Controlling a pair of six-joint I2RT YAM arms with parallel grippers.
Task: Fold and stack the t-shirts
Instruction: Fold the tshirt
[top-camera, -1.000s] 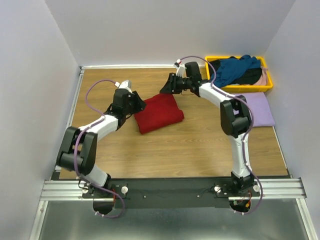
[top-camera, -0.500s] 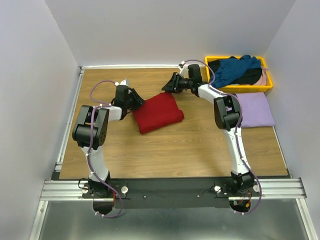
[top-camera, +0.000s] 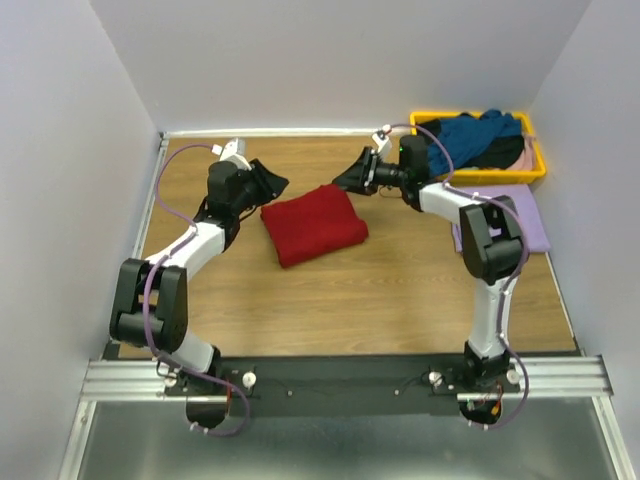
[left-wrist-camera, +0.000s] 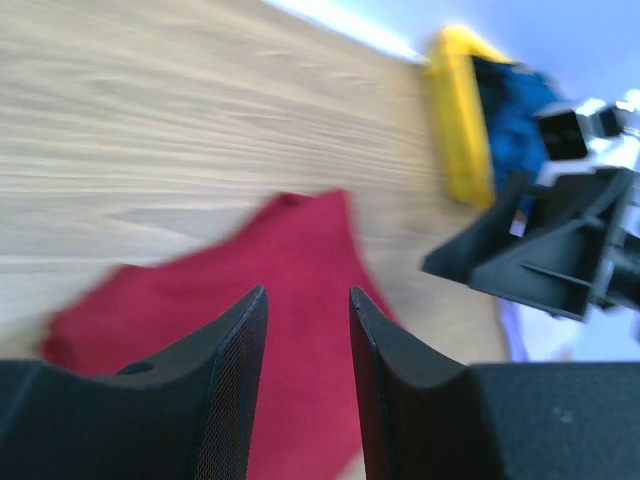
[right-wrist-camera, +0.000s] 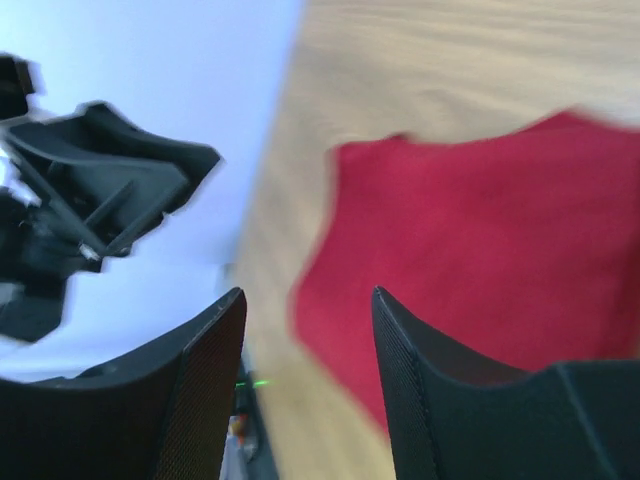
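A folded dark red t-shirt (top-camera: 313, 224) lies flat on the wooden table. My left gripper (top-camera: 272, 184) hovers just off its back left corner, open. In the left wrist view the gripper (left-wrist-camera: 307, 297) has only the red shirt (left-wrist-camera: 290, 290) behind its gap. My right gripper (top-camera: 350, 177) hangs off the shirt's back right corner, also open. The right wrist view shows the gripper (right-wrist-camera: 305, 297) with empty space between its fingers and the red shirt (right-wrist-camera: 480, 250) below. A lavender t-shirt (top-camera: 527, 215) lies folded at the right, partly behind my right arm.
A yellow tray (top-camera: 536, 168) stands at the back right corner. It holds a teal blue shirt (top-camera: 468, 138), a black one (top-camera: 500, 156) and a strip of pale pink (top-camera: 527, 150). Walls close in the table at the back and both sides.
Both grippers have drawn back from the red shirt's edges: the left one toward the back, the right one to the right. The right jaws have widened. The shirt has stayed put.
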